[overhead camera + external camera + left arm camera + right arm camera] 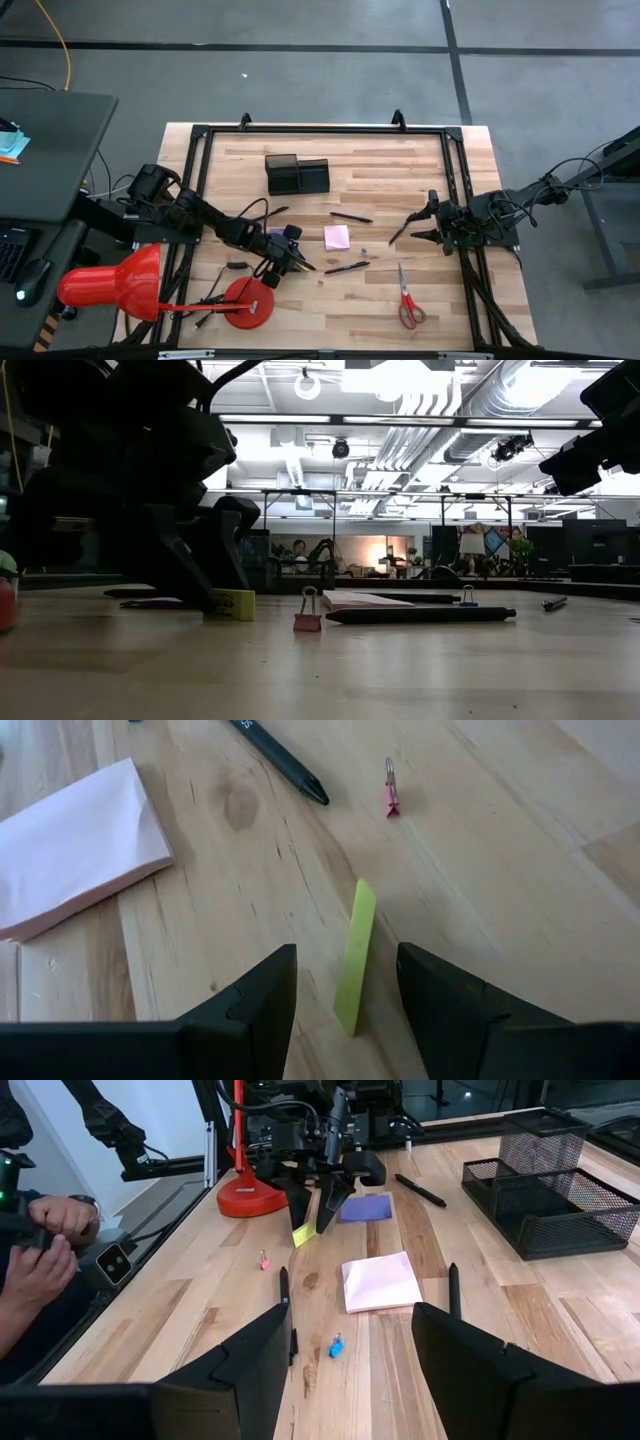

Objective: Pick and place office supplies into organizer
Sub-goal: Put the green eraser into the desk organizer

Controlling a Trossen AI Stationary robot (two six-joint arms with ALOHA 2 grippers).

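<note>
The left gripper (pixel 290 262) is down at the tabletop around seven o'clock of the table's centre, its fingers (pixel 250 1010) narrowly parted on either side of a small yellow sticky-note pad (pixel 355 958) standing on edge; whether the pads touch it I cannot tell. A purple sticky-note pad (pixel 366 1208) lies just beside that gripper, and a pink sticky-note pad (pixel 337 236) sits at the centre. Black pens (pixel 347 267) lie at six and twelve o'clock of the pink pad. The red-handled scissors (pixel 408 300) rest at five o'clock. The black mesh organizer (pixel 297 175) stands at eleven o'clock. The right gripper (pixel 418 230) hovers at three o'clock, fingers wide and empty.
</note>
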